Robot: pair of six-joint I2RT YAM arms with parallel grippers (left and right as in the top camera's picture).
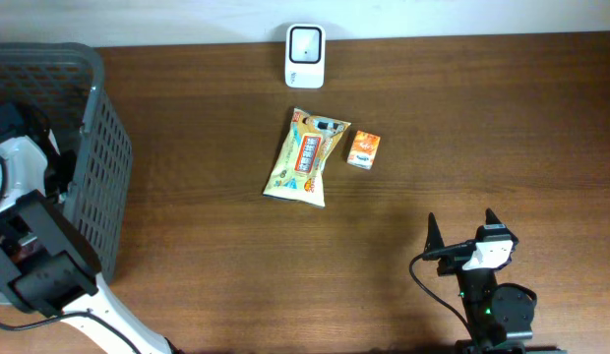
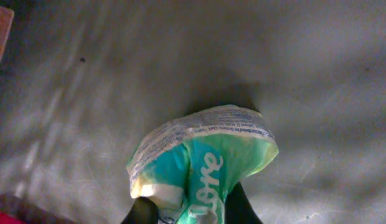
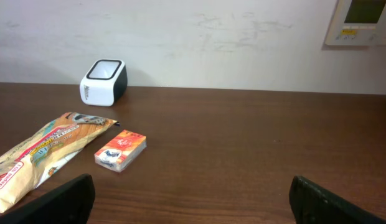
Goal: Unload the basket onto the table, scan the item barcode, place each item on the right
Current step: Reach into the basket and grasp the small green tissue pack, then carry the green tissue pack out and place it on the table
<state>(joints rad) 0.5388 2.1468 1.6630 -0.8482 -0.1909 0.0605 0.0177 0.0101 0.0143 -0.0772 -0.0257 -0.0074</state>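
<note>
Snack bag (image 1: 301, 157) perhaps touching orange box (image 1: 363, 149); scanner (image 1: 305, 56) behind.

Crumpled teal packet (image 2: 205, 158), apparently gripped.

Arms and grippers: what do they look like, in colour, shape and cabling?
Left arm: black and white blocks, a white lower link. Left gripper: two dark rounded fingertips. Right arm: black, with a white wrist block, a looping black cable and a small green light. Right gripper: two black, pointed fingers.
</note>
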